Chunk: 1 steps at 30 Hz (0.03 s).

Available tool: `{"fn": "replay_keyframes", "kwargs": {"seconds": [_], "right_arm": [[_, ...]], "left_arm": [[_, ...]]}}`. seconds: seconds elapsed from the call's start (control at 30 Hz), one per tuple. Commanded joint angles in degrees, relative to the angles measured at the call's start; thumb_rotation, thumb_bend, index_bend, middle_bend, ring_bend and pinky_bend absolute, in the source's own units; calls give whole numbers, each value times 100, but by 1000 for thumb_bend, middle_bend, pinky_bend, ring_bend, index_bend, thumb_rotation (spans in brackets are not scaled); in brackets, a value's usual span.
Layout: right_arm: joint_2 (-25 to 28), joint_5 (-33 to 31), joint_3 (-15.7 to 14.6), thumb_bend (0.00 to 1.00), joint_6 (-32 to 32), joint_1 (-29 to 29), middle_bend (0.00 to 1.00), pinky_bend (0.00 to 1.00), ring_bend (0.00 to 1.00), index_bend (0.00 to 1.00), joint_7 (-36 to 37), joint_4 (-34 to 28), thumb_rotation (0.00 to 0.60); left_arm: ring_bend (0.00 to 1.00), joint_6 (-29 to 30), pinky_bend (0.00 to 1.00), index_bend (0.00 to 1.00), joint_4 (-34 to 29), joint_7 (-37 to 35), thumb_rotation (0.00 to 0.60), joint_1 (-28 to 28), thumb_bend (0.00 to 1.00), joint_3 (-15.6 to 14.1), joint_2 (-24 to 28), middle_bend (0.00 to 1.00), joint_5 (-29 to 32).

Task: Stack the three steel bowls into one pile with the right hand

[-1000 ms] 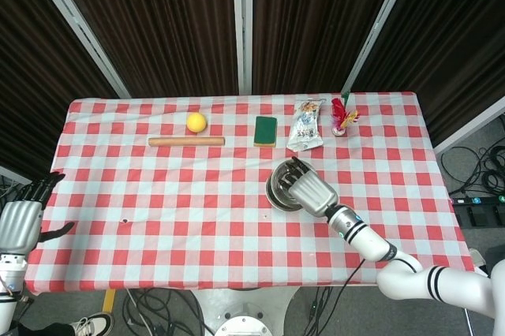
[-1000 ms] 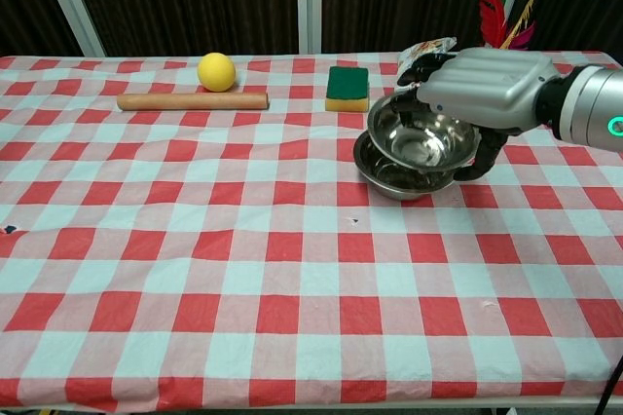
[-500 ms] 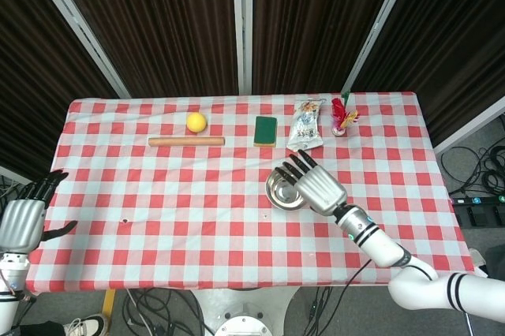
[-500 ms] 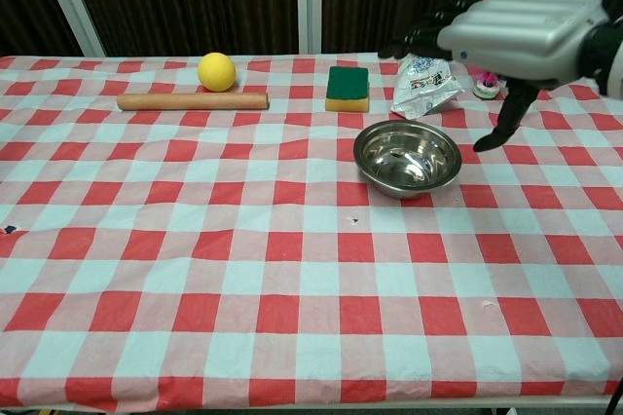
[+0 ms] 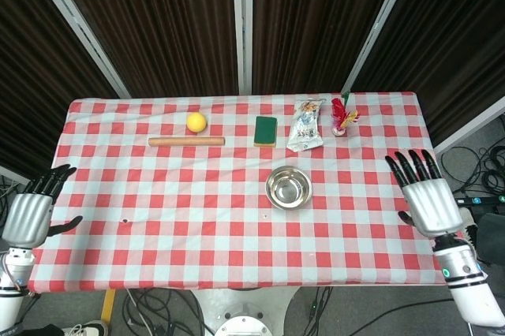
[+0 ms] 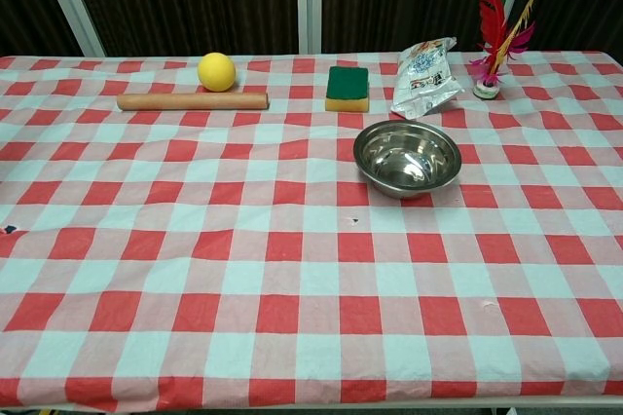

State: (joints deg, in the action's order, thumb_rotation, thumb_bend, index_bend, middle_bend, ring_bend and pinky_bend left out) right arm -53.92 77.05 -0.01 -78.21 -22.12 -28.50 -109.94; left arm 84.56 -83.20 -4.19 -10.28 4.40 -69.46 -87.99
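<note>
Sitting nested as 1 pile of steel bowls (image 6: 407,157) near table centre, slightly toward 3 o'clock; stacking looks finished, judging by that single heap. Polished, round, mirror-bright on checked cloth. Right hand (image 5: 426,194) at 4 o'clock, fingers spread, empty; left hand (image 5: 28,211) at 8 o'clock, likewise spread.

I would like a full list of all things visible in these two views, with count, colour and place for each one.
steel bowls: one pile, silver, centre-right of the table; how many are nested cannot be told
ball: one, yellow, far left part
wooden stick: one, tan, just in front of the ball
sponge: one, green on yellow, far middle
snack bag: one, silver-white, right of the sponge
feather shuttlecock: one, red and pink, far right
tablecloth: one, red-white checked, covers the table
left hand: open, beside the table's left edge
right hand: open, beside the right edge
</note>
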Motion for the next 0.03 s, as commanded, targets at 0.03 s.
{"fn": "replay_keyframes", "kwargs": {"seconds": [0.03], "right_arm": [[18,236,-169,0,-321,415,57,0,0,0,529,301,600]], "left_arm": [[177,-32,239,194,-18,53,600,-33,88,-9,-2,230,-23]]}}
